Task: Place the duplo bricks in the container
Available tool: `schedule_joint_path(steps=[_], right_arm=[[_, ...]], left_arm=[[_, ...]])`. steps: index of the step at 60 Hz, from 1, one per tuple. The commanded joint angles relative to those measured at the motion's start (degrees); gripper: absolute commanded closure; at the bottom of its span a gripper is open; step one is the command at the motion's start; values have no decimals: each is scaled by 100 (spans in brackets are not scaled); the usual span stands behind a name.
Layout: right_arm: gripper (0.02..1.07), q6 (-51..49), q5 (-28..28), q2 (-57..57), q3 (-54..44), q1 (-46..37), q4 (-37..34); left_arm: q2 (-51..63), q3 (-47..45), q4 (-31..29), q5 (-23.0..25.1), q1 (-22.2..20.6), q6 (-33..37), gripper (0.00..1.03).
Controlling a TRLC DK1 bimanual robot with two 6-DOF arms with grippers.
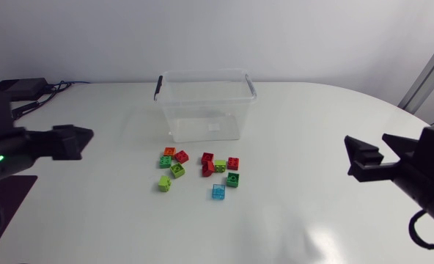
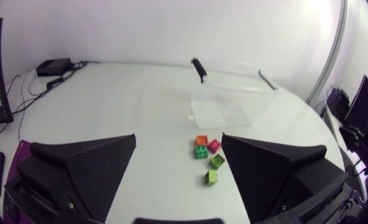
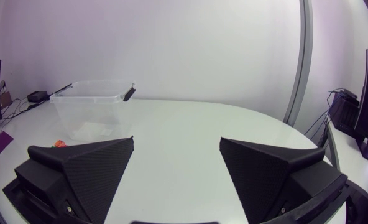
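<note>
The bricks (image 1: 208,163) lie in a loose cluster on the tabletop (image 1: 305,125), just in front of the clear container (image 1: 204,117) and outside it. The left arm (image 1: 34,147) and right arm (image 1: 411,165) sit at opposite sides, well apart from the bricks, their jaws wide and holding nothing.

We see open tabletop (image 1: 122,187) between our left gripper (image 1: 76,142) at the frame's left and the duplo bricks (image 1: 208,163) at centre, likewise from our right gripper (image 1: 356,158). The clear container (image 1: 202,117) walls off the bricks' upper side; its top is open. Bricks crowd together; only the lime brick (image 1: 164,184) and blue brick (image 1: 218,191) below stand freer.
</note>
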Motion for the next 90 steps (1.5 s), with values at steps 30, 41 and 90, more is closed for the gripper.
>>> schedule_joint_path(steps=[30,41,90], right_arm=[[7,410,-392,2526,1780,473,-2140],[7,58,-1359,2895,1640,403,-1938],[27,269,-981,6674,3494,2275,-1639]], left_arm=[[5488,2246,-1339,266,-1248,192,15],[6243,2571,-1418,266,-1432,60,16],[6516,2852,-1242,240,-1362,-19,76]])
